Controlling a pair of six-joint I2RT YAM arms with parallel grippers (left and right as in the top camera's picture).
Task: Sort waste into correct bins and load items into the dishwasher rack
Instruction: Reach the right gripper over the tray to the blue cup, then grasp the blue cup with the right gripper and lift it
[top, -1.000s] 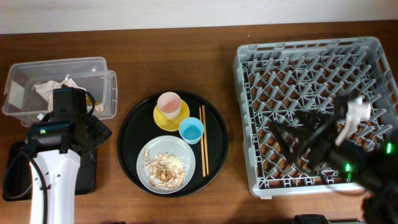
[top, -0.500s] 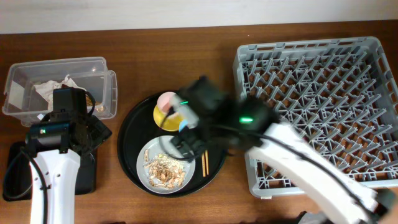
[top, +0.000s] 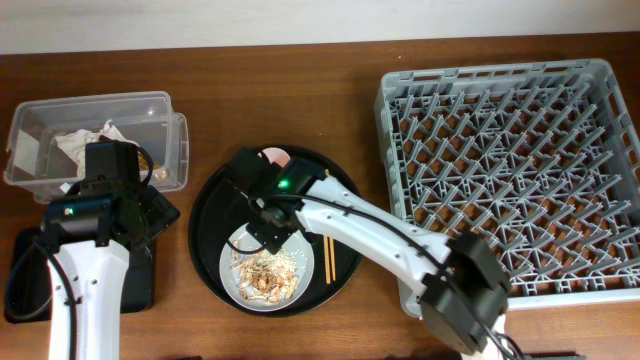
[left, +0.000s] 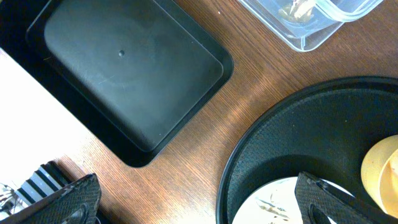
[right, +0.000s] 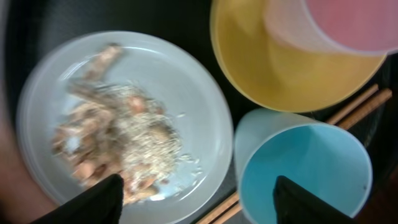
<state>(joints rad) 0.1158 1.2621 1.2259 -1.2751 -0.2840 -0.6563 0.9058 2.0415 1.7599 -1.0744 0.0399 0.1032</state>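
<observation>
**Right arm stretched across the round tray**

The right gripper (top: 266, 224), fingers spread, hangs over the round black tray (top: 210, 222), above the grey plate (right: 193, 106) of food scraps (right: 112, 140). Only its wrist view shows the blue cup (right: 305, 177) beside that plate. The left gripper (left: 196, 194), also spread, hovers left of the tray, near the shallow black tray (left: 130, 81).

The counter (left: 205, 143) is brown wood with visible grain and a soft sheen. The shallow black tray (left: 130, 68) looks like smooth matt plastic (faintly scuffed), while the round black tray (left: 311, 143) is finely textured. The plate (right: 193, 106) is smooth and slightly glossy, and the dishwasher rack (top: 390, 150) is matt grey plastic.
</observation>
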